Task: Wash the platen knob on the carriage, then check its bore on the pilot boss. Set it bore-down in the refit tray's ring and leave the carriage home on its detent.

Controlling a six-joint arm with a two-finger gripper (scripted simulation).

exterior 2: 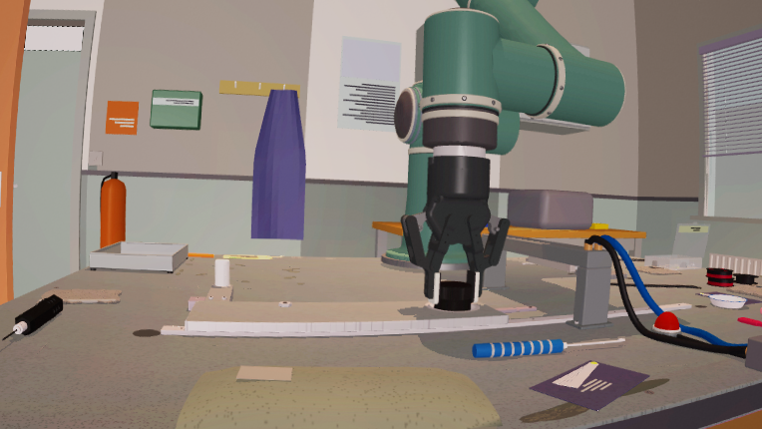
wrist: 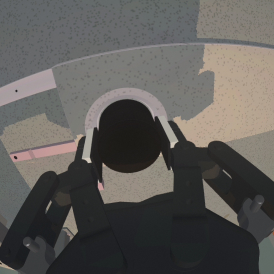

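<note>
The flat carriage [exterior 2: 346, 317] lies on its long rail in the middle of the bench. At its right end the black platen knob [exterior 2: 454, 294] [wrist: 129, 135] stands upright inside a pale ring [wrist: 126, 95]. My gripper [exterior 2: 454, 292] [wrist: 129, 143] comes straight down on the knob, with its two white-padded fingers closed on the knob's sides. A white pilot boss [exterior 2: 222, 272] stands upright on a small block at the carriage's left end. A shallow grey tray [exterior 2: 138, 256] sits at the far left of the bench.
Behind the work stand the arm's green base and an orange-topped table with a grey box [exterior 2: 549, 209]. A grey post [exterior 2: 593, 285] with blue and black hoses stands right of the knob. A blue-handled screwdriver [exterior 2: 533, 347] lies in front. A tan pad [exterior 2: 330, 397] lies at the near edge.
</note>
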